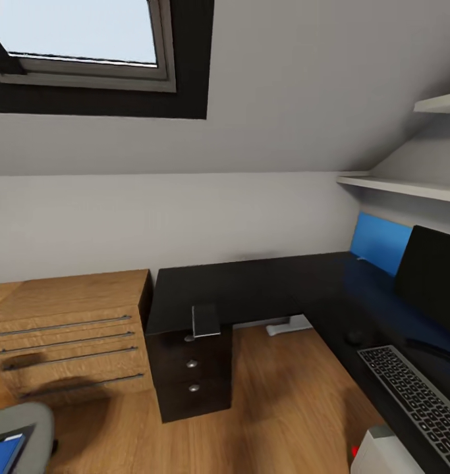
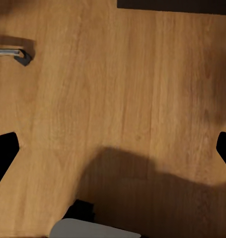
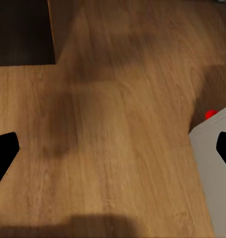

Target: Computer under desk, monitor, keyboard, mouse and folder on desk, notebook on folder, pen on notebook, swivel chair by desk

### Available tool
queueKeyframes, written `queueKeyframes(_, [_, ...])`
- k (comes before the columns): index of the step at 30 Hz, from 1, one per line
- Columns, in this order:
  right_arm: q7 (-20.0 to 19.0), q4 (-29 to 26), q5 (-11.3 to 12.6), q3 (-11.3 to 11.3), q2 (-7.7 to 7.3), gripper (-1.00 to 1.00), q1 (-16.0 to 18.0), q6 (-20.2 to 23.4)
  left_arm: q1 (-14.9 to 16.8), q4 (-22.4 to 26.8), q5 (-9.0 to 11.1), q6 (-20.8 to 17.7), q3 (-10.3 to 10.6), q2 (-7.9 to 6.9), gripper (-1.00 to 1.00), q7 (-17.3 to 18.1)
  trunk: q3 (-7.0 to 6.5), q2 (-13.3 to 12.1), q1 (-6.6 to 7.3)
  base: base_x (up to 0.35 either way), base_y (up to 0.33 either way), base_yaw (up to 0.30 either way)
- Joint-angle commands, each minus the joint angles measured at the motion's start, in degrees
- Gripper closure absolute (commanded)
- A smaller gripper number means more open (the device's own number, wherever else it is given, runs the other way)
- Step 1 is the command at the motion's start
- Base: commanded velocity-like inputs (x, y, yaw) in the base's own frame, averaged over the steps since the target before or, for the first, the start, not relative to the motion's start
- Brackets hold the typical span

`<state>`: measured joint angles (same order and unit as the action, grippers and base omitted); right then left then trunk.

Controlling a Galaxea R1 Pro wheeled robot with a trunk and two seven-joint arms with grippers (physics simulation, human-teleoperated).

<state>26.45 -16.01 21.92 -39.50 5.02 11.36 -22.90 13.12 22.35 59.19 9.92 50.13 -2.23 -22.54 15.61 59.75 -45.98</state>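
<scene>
The black L-shaped desk (image 1: 251, 283) fills the corner. On its right wing stand the dark monitor (image 1: 432, 276), the keyboard (image 1: 416, 388) and a small dark mouse (image 1: 354, 338). The white computer (image 1: 383, 454) with a red light sits on the floor by the desk, and in the right wrist view the computer (image 3: 214, 163) lies beside the fingers. The grey swivel chair (image 1: 20, 428) carries a blue folder (image 1: 4, 451). A grey flat thing (image 1: 205, 320) rests at the desk's front edge. My left gripper (image 2: 113, 148) and right gripper (image 3: 113, 148) hang open over bare floor.
A wooden dresser (image 1: 66, 336) stands left of the desk, its handle (image 2: 13, 53) in the left wrist view. A black drawer unit (image 1: 192, 375) sits under the desk. White shelves (image 1: 409, 187) and a blue panel (image 1: 379, 240) are at right. Wooden floor (image 1: 271, 401) lies open between.
</scene>
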Motion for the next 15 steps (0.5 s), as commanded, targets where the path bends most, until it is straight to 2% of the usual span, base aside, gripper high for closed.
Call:
queueKeyframes(1, [0.3, 0.0, 0.5, -0.5, -0.01, -1.0, 0.0, -0.2, 0.1, 0.1, 0.6, 0.3, 0.5, -0.05, -1.0, -0.3, 0.07, 0.1, -0.01, 0.0, 0.0, 0.279])
queueKeyframes(15, [0.3, 0.0, 0.5, -0.5, -0.01, -1.0, 0.1, -0.3, 0.1, 0.0, 0.6, 0.3, 0.5, -0.05, -1.0, -0.3, 0.07, 0.1, -0.01, 0.0, 0.0, 0.279])
